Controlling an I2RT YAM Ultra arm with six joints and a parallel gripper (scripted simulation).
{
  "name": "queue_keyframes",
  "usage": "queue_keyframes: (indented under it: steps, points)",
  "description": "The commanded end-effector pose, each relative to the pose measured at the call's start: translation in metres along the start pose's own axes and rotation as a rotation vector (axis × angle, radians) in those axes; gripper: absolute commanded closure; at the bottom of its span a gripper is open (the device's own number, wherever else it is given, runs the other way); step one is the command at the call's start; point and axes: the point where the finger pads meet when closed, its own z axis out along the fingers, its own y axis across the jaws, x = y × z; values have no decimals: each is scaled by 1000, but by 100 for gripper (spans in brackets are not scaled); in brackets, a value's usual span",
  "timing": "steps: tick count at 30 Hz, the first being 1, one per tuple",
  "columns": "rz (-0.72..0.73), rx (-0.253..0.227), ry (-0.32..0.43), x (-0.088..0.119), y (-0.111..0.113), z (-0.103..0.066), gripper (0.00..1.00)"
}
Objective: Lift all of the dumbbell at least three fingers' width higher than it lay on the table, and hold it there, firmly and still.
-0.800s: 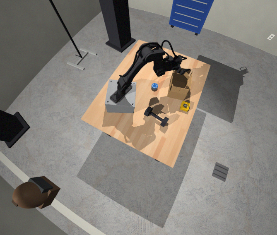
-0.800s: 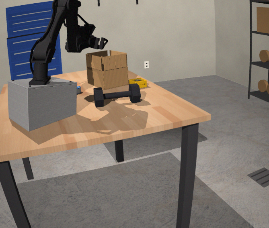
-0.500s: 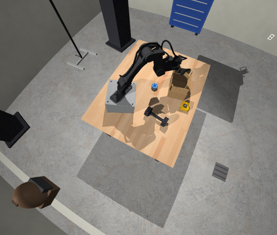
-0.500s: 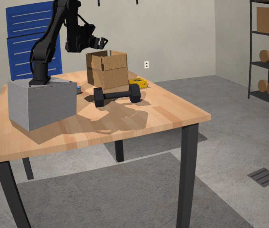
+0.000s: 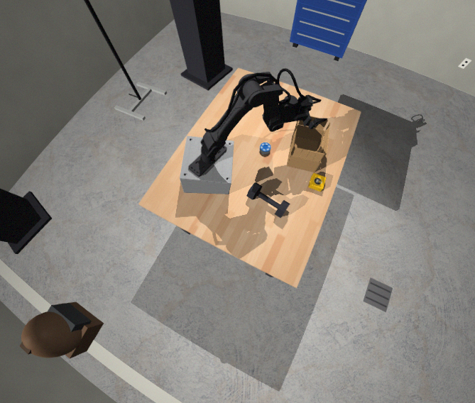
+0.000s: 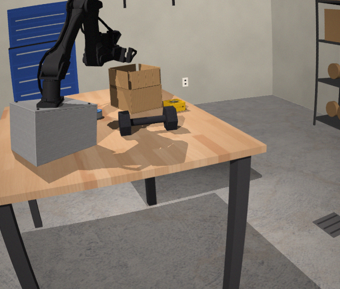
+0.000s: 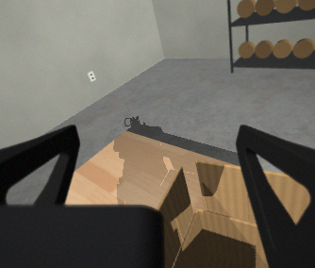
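The black dumbbell (image 5: pixel 268 199) lies flat on the wooden table, in front of the cardboard box; it also shows in the exterior view (image 6: pixel 147 121). My gripper (image 5: pixel 314 116) hangs high above the back rim of the box, far from the dumbbell, and shows in the exterior view (image 6: pixel 129 53) too. Its fingers stand wide open with nothing between them. In the wrist view the open gripper (image 7: pixel 158 160) frames the box's flaps and the table's far edge; the dumbbell is out of that view.
An open cardboard box (image 5: pixel 307 145) stands right under the gripper. A small yellow box (image 5: pixel 317 181) lies beside it near the table's right edge. A blue round object (image 5: pixel 265 148) sits left of the box. The grey arm base block (image 5: pixel 207 167) stands on the left.
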Motion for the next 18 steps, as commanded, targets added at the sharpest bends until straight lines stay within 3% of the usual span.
queue_keyframes:
  steps: [1,8,10,12,14,16,17,18]
  points:
    - [-11,15,-56,-38,-12,11,0]
    - [-68,144,-55,-94,-84,16,0]
    - [-68,144,-55,-94,-84,16,0]
    - [-93,205,-53,-121,-117,12,0]
    - [-98,218,-52,-127,-124,10,0]
    - [-125,290,-48,-159,-161,-2,0]
    - [-125,290,-48,-159,-161,-2,0]
    - [-140,329,-45,-176,-180,-11,0]
